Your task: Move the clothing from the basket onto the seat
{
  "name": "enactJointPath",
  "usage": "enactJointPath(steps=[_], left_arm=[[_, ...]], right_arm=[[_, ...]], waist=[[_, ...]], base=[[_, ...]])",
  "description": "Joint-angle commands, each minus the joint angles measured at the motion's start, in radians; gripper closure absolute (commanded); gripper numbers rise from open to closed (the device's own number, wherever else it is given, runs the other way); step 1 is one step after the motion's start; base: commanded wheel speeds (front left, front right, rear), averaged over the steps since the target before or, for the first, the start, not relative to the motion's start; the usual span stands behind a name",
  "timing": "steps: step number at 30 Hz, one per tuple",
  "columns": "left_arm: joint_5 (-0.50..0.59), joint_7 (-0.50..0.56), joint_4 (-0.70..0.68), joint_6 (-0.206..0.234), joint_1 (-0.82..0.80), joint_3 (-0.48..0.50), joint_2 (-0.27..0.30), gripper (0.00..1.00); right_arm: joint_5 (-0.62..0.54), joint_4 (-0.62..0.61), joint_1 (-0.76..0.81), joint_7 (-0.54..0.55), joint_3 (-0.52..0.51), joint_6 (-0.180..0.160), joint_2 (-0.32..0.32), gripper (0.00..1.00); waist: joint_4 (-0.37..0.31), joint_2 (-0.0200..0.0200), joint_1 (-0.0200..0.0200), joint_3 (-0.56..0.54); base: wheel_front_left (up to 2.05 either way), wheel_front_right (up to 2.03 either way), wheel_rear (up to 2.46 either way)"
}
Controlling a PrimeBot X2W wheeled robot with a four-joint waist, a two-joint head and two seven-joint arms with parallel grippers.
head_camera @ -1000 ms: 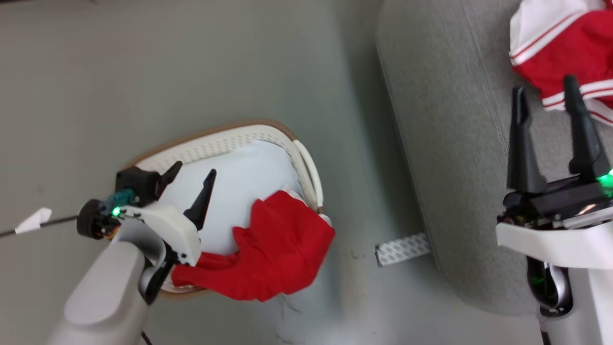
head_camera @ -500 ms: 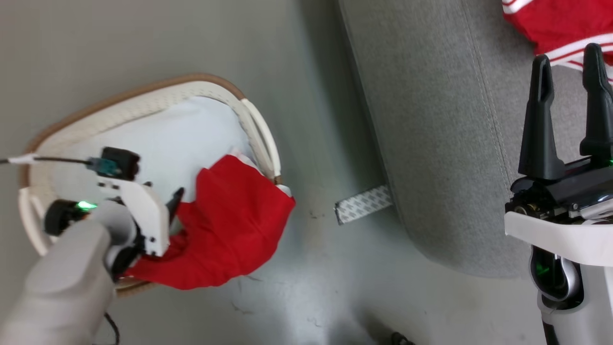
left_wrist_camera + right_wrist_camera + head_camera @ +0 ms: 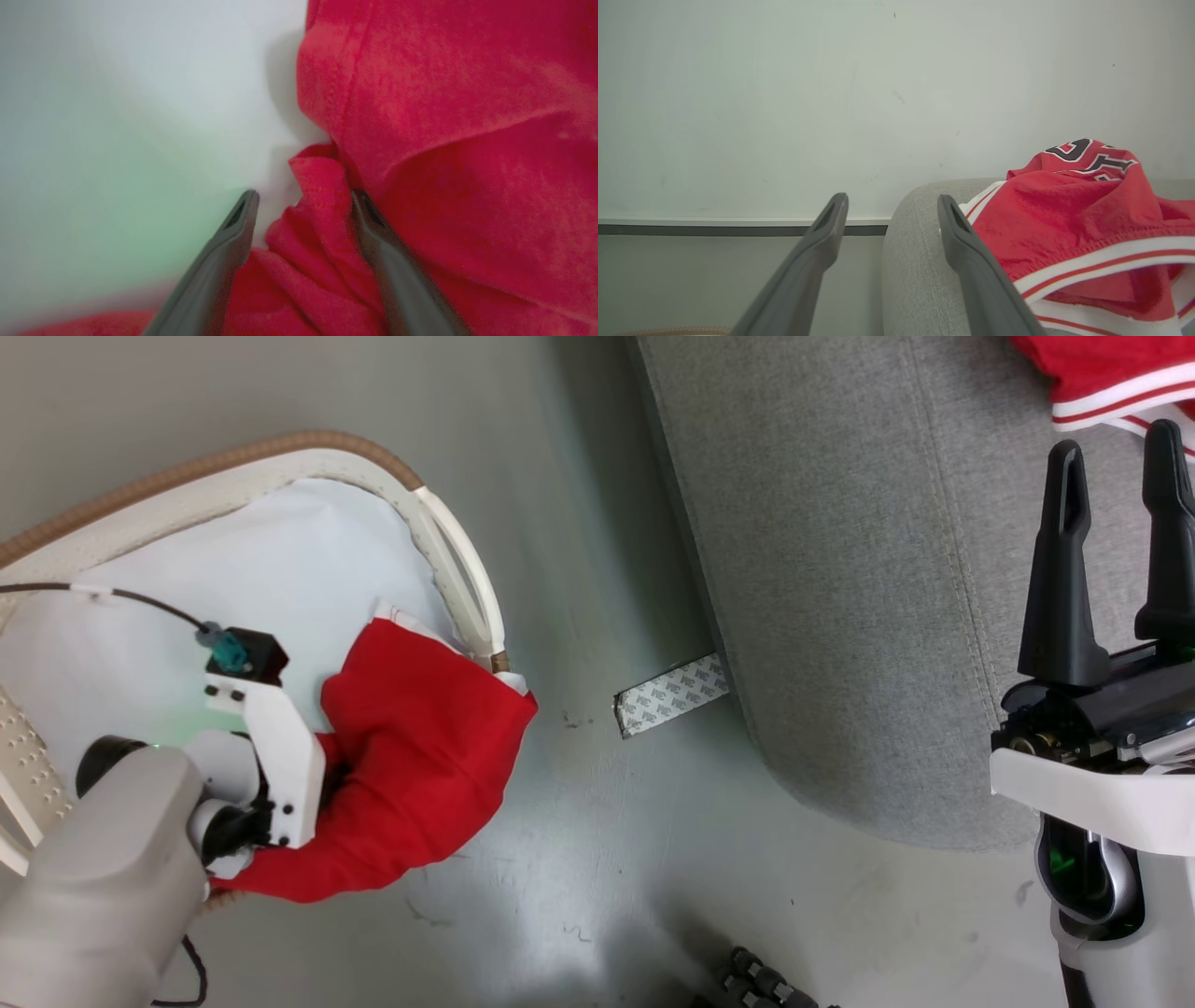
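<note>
Soft even light, blurry close-up clothing (image 3: 444,116)

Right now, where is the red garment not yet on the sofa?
Head view, lower left: the red garment drapes over the basket rim at the left end effector.

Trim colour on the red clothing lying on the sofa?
White trim with a red stripe; right wrist view shows it best.
</note>
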Motion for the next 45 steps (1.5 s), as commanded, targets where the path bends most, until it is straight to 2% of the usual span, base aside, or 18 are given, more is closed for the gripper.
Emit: enactJointPath(steps=[1,6,9,10,11,12,18,29,45], left_arm=[[-0.029,0.034,0.005,0.002,-0.004,-0.024,0.005,0.0],[-0.076,0.106,0.0,0.002,-0.013,-0.089,0.017,0.0],[-0.099,0.114,-0.006,0.002,-0.027,-0.111,0.026,0.0],[-0.104,0.114,-0.008,0.002,-0.032,-0.118,0.028,0.17],[-0.108,0.116,-0.012,0.002,-0.034,-0.129,0.03,0.61],[-0.114,0.114,-0.015,0.002,-0.036,-0.14,0.034,1.0],[-0.152,0.102,-0.028,0.002,-0.046,-0.177,0.052,1.0],[-0.194,-0.031,-0.017,0.002,-0.076,-0.208,0.064,1.0],[-0.261,-0.335,-0.025,0.002,-0.014,-0.282,-0.087,1.0]], right_arm=[[-0.009,-0.007,0.009,0.001,-0.002,-0.003,0.003,0.0],[-0.015,-0.009,0.014,0.001,-0.005,-0.003,0.003,0.0],[-0.015,-0.01,0.014,0.001,-0.008,-0.003,0.003,0.0],[-0.016,-0.009,0.012,0.001,-0.009,-0.003,0.003,0.0],[-0.018,-0.008,0.01,0.001,-0.008,-0.003,0.003,0.0],[-0.019,-0.007,0.007,0.001,-0.007,-0.003,0.003,0.0],[-0.019,0.001,-0.002,0.001,-0.002,-0.003,0.003,0.0],[-0.019,0.029,-0.042,0.001,0.021,-0.003,0.003,0.0],[-0.147,0.109,0.029,0.001,-0.026,-0.003,0.002,0.0]], waist=[[0.004,0.0,-0.0001,0.007],[0.011,0.0,-0.0001,0.02],[0.014,0.0,-0.0001,0.026],[0.015,0.0,-0.0001,0.028],[0.015,0.0,-0.0001,0.029],[0.016,0.0,-0.0001,0.031],[0.018,0.0,-0.0001,0.032],[0.005,0.0,-0.0001,-0.009],[0.133,0.0,-0.0001,-0.316]], base=[[0.0,0.0,0.0],[0.0,0.0,0.0],[0.0,0.0,0.0],[0.0,0.0,0.0],[0.0,0.0,0.0],[0.0,0.0,0.0],[0.0,0.0,0.0],[0.0,0.0,0.0],[0.0,0.0,0.0]])
